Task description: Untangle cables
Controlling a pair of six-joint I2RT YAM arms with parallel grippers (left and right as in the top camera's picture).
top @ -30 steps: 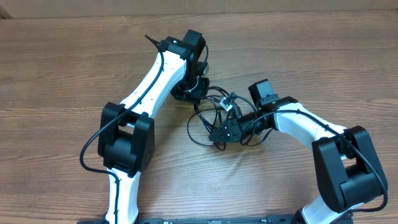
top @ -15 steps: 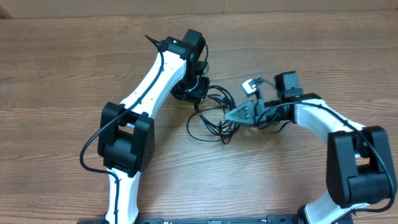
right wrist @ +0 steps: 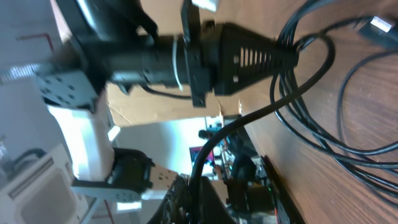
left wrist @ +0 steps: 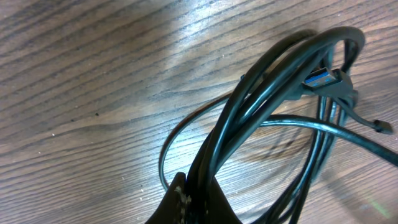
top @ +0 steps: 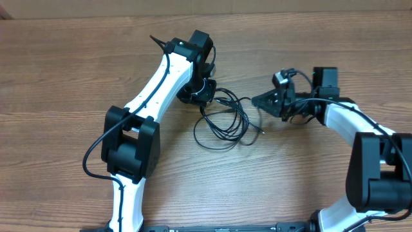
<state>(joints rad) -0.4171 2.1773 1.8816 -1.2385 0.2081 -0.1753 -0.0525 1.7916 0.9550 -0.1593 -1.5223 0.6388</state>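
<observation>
The right gripper (top: 256, 101) has been drawn to the right, away from the cables (top: 223, 121), with one strand pinched between its closed fingers. The left gripper (top: 205, 91) is kept clamped on the bundle at its upper left edge. The remaining loops are spread on the table (top: 77, 77) between the two grippers, with a blue plug (left wrist: 320, 78) seen among them.

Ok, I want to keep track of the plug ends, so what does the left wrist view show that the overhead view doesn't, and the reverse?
Left wrist only: a blue-tipped plug among the cables, and the left gripper pinching several of them. Overhead only: the right gripper, off to the right of the loose loops. Both: the black cables lying on the wooden table.
</observation>
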